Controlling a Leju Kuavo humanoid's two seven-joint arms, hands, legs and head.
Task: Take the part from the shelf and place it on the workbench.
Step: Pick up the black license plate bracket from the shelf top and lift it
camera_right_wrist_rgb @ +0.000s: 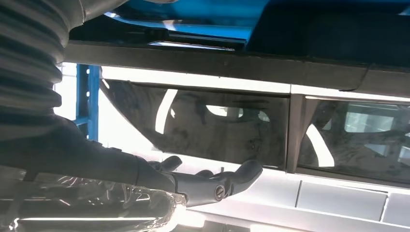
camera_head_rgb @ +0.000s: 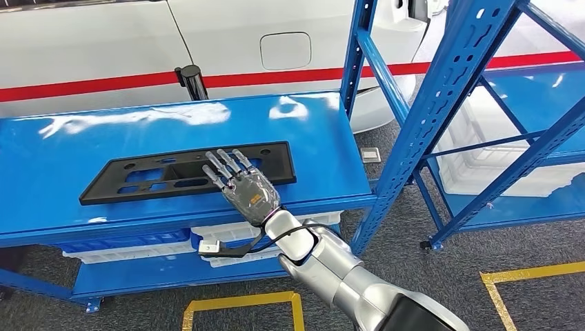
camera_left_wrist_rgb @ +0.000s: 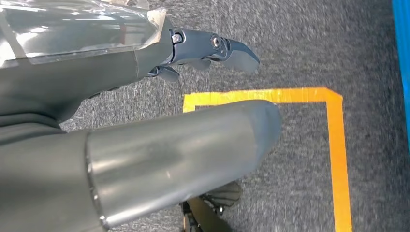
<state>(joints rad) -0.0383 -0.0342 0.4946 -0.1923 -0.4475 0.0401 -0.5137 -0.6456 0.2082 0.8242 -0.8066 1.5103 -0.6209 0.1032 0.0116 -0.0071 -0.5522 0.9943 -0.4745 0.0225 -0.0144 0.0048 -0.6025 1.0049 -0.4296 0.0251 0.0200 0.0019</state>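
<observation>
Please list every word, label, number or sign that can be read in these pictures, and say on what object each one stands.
No text can be read in any view.
Back of the right robot hand: a small orange mark, too small and blurred to read.
Black part on the blue workbench: no lettering visible.
White car with red stripe: no lettering visible.
Yellow tape on the floor: plain lines, no writing.

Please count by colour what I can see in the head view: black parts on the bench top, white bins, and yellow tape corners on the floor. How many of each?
Black: 1, the part on the blue workbench.
White: 2, the bins.
Yellow: 2, the tape corners.
Total: 5.
</observation>
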